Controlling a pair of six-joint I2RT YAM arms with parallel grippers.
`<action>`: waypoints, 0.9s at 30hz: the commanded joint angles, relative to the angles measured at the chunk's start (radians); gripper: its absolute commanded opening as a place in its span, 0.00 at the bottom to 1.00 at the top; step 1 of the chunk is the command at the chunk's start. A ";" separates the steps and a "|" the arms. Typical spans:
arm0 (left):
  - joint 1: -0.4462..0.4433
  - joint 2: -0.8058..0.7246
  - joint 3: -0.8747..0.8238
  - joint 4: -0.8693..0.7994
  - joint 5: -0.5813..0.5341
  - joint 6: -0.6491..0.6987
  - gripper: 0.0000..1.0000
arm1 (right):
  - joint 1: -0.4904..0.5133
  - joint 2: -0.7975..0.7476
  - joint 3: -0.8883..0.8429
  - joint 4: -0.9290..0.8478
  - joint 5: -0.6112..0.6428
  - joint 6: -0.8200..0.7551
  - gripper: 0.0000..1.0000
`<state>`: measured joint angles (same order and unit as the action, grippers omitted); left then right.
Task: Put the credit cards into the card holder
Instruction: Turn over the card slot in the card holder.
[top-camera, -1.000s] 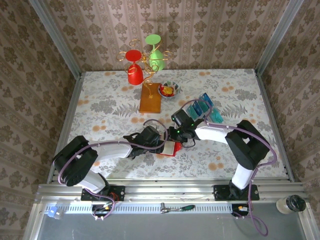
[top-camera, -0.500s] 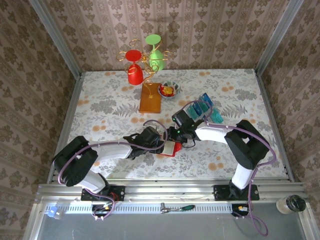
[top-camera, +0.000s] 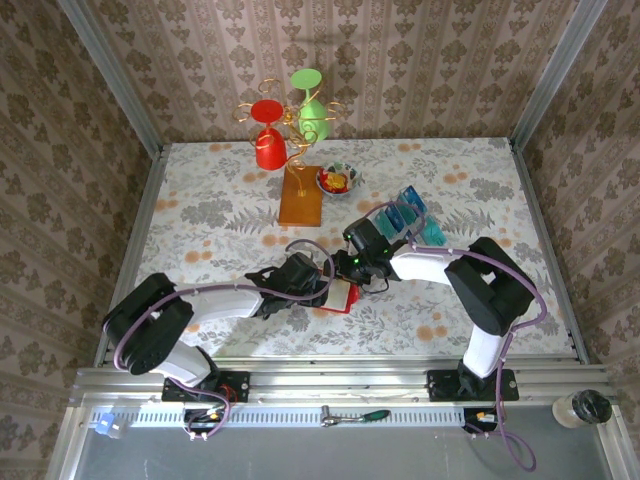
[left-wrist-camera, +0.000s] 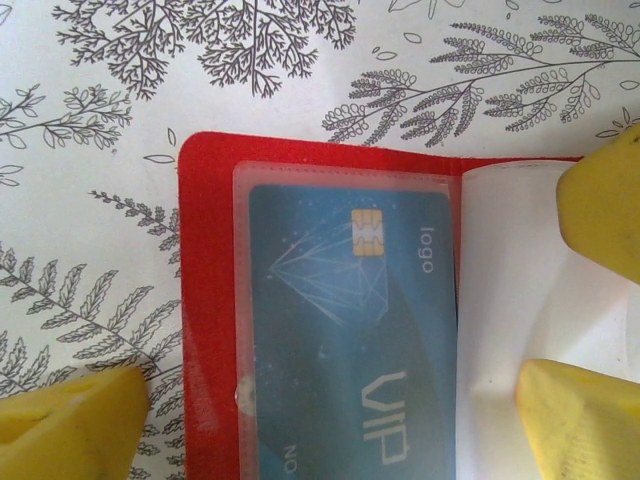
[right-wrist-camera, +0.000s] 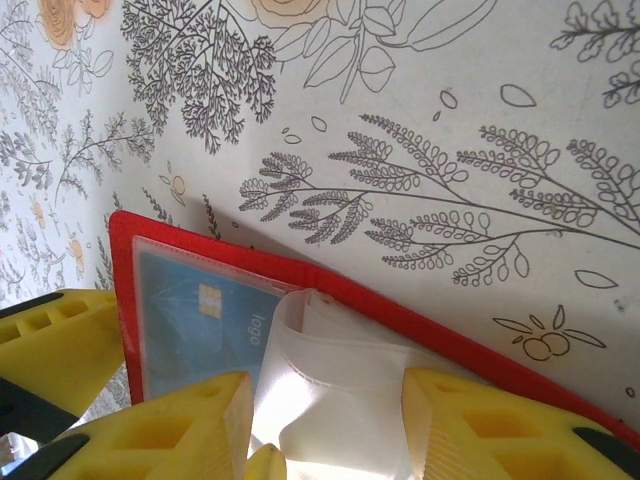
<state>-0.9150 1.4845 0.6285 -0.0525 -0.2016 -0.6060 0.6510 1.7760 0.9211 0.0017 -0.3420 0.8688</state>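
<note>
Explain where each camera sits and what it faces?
Top external: above and behind, looking down at the table; both arms show.
Left wrist: on the left end effector, facing down at the card holder; yellow fingers show.
Right wrist: on the right end effector, angled across the table; yellow fingers show.
Both wrist views share the card holder and sleeved credit card.

Brown damask walls (top-camera: 420, 60) on 3 sides; floral-print table (top-camera: 200, 190); aluminium rail (top-camera: 330, 381) at near edge.
</note>
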 joint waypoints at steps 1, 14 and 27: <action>-0.004 -0.029 -0.013 -0.025 -0.010 -0.007 0.97 | -0.002 0.016 -0.013 0.010 -0.041 0.019 0.43; -0.003 -0.045 -0.016 -0.038 -0.028 -0.006 1.00 | -0.004 0.009 -0.006 0.041 -0.073 0.046 0.43; 0.033 -0.220 -0.040 -0.085 -0.048 -0.016 1.00 | -0.002 0.001 0.025 0.059 -0.100 0.081 0.42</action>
<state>-0.9009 1.3251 0.6106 -0.0937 -0.2214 -0.6067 0.6495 1.7760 0.9211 0.0559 -0.4126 0.9287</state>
